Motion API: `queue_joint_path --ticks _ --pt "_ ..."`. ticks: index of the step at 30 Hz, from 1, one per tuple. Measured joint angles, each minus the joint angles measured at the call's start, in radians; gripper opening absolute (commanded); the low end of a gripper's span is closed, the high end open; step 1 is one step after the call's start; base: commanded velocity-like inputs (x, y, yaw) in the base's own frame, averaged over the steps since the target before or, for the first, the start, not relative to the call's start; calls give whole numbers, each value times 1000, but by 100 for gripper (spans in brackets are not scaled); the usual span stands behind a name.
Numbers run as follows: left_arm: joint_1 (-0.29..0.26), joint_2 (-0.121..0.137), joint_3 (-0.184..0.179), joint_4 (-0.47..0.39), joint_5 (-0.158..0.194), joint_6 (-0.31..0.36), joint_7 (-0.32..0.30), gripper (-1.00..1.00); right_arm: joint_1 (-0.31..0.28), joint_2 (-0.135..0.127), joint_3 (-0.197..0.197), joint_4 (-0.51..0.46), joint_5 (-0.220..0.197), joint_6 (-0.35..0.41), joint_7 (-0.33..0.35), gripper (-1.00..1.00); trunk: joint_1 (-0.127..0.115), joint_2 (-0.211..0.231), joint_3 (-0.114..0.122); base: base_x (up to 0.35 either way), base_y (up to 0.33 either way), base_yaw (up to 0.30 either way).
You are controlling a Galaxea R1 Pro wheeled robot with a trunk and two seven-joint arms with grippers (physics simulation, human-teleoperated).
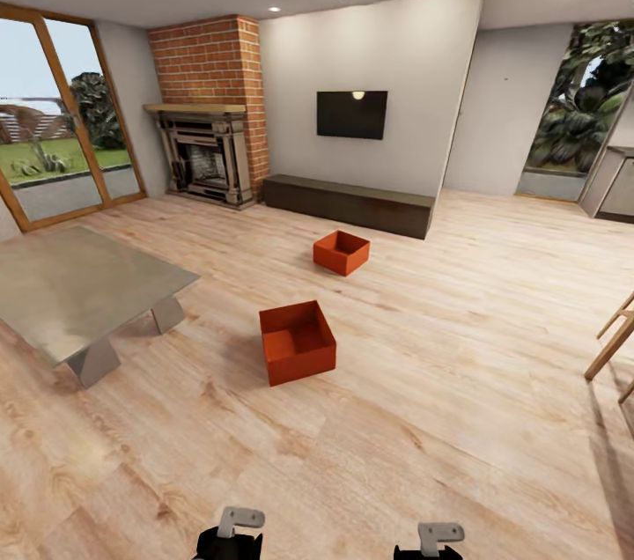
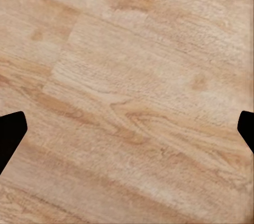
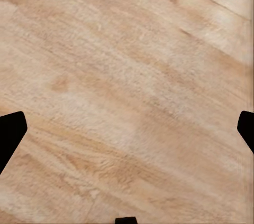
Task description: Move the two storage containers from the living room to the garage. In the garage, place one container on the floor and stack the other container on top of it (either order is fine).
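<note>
1. Left gripper (image 2: 127,129) and right gripper (image 3: 127,129): each wrist view has dark fingertips at opposite edges, spread wide, with only wood-plank floor (image 3: 127,76) between them; both hold nothing.
2. Near container (image 1: 298,342): on the floor ahead, just right of the grey low table (image 1: 79,283).
3. Far container (image 1: 341,252): well beyond it, near the long dark cabinet (image 1: 352,203).
4. Your step, judged: drive to the near bin first; stop square to a wall (keep clear of the table corner), then lower one gripper over its rim.
5. Hard to make out: the arms are cut off at the head view's lower edge; the ribbed bottoms cannot be resolved
</note>
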Motion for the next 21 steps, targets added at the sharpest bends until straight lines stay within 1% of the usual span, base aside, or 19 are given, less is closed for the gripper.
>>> queue_joint_path --ticks 9,21 --pt "0 0 0 0 0 0 0 100 0 0 0 0 -1 0 0 100 0 0 0 290 -184 0" --pt "0 0 0 0 0 0 0 100 0 -1 0 1 -3 0 0 100 0 0 0 332 -22 0"
